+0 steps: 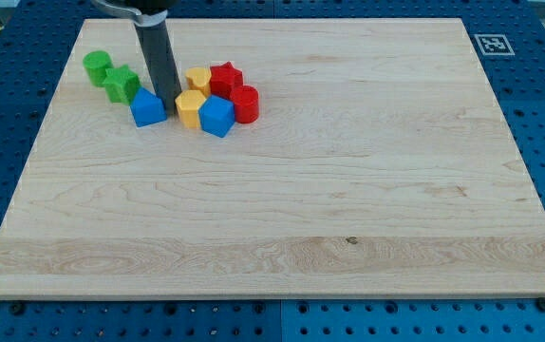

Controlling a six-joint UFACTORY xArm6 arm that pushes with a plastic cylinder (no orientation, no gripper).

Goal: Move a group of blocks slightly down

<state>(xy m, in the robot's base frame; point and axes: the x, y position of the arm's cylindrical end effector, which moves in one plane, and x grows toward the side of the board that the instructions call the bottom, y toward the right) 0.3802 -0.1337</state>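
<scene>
Eight blocks lie near the board's top left. My tip rests between a blue block on its left and a yellow hexagonal block on its right. A second blue block touches that yellow one. Behind them are a yellow block, a red star-shaped block and a red round block. A green star-shaped block touches the left blue block, and a green round block lies further to the view's top left.
The wooden board lies on a blue perforated table. A black-and-white marker tag sits at the board's top right corner. The rod's dark shaft rises from the tip to the view's top.
</scene>
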